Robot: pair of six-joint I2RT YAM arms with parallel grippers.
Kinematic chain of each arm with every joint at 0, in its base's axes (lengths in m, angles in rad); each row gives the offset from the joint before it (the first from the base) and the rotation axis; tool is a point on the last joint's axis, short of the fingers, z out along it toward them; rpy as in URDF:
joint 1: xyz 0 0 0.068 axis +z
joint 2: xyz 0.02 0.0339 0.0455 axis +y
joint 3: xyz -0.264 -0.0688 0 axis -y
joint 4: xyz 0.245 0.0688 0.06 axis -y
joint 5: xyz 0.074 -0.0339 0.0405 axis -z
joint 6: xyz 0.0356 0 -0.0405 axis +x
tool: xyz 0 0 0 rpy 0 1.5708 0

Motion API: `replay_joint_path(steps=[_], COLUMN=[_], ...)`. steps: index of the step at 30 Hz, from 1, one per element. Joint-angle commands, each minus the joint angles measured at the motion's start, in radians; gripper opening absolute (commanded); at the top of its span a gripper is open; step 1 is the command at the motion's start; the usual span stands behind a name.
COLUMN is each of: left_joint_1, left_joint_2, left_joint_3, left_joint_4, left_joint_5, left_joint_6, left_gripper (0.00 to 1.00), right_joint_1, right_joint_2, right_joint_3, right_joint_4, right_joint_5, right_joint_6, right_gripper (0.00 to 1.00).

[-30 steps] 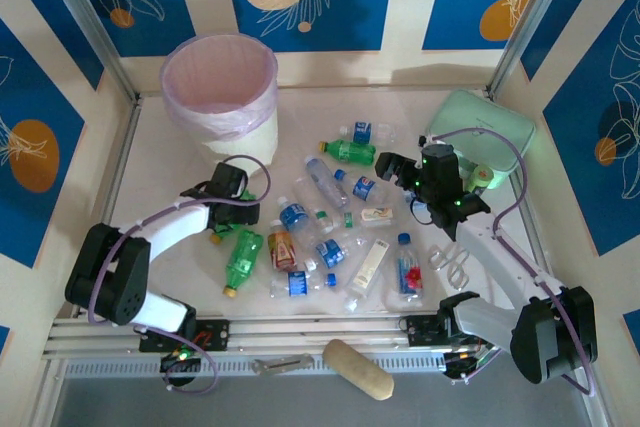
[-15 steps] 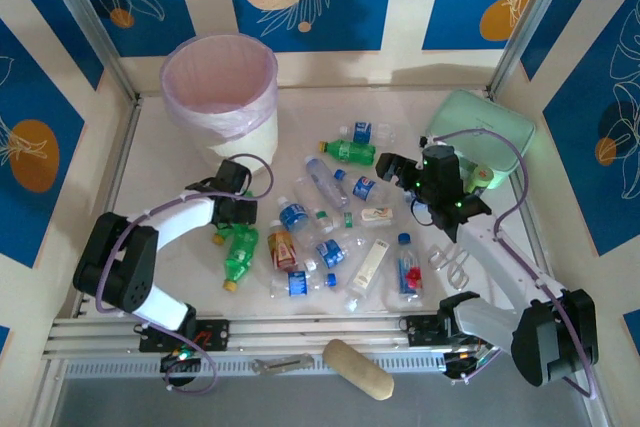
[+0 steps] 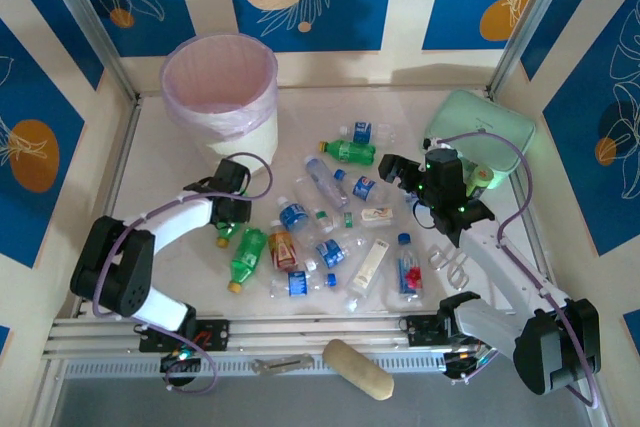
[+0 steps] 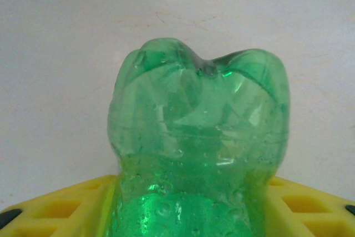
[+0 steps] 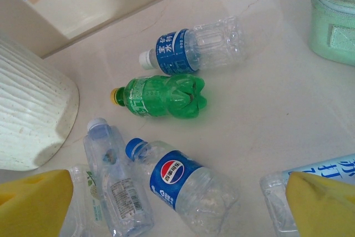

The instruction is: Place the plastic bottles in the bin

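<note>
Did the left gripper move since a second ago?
Yes. The left gripper shifted only a touch as its fingers closed, and now clamps a green bottle.

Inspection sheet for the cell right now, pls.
Surface: cream tabletop, no spills seen.
Job's things: plastic bottles lie scattered mid-table; bin upright, far left, pink liner.
Clutter: mint pouch far right; tan oblong at near edge.
Claws: left claw pads against both sides of green bottle; right claw open above bottles.
Cables: purple cables loop along both arms, no snag seen.
Surroundings: blue floral wall panels.
</note>
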Motion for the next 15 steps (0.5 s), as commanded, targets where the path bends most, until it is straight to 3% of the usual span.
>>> replay_joint_path(steps=[1, 6, 15], left_joint_1=[-0.008, -0.016, -0.117], left_joint_2=[-0.066, -0.153, -0.238], left_joint_3=[0.029, 0.084, 0.265], left_joint_4=[-0.052, -0.142, -0.233], left_joint_5=[-0.039, 0.024, 0.279], left_joint_6=[0.033, 0.071, 0.094], left_gripper=[0.49, 0.5, 0.49], right_joint_1=[0.006, 0.006, 0.008], right_joint_2=[-0.017, -0.013, 0.0], right_joint_3=[-0.001, -0.011, -0.009], right_joint_4=[-0.006, 0.018, 0.05], right_joint_5=[0.009, 0.004, -0.022], right_joint_6=[0.017, 0.034, 0.064], right_gripper=[0.99, 0.99, 0.99])
